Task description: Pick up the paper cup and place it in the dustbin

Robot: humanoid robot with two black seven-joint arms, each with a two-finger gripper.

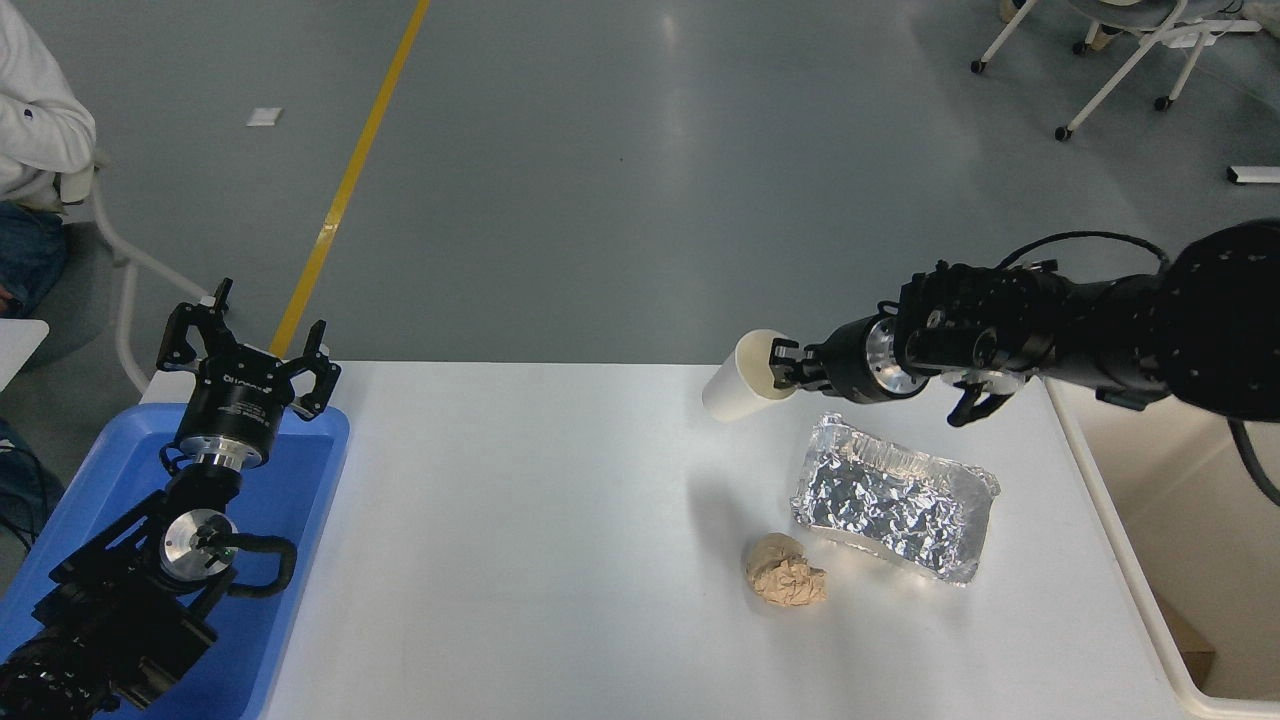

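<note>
My right gripper (782, 368) is shut on the rim of the small white paper cup (738, 377) and holds it tilted in the air above the table's far edge. The cream-beige dustbin (1120, 560) stands off the table's right edge, only partly in view, below my right arm. My left gripper (248, 345) is open and parked at the lower left above the blue tray.
A crinkled silver foil tray (890, 497) lies on the white table (520, 540) at the right, with a crumpled tan paper ball (785, 582) in front of it. A shallow blue tray (290, 480) sits at the left. A person in white sits at the top left.
</note>
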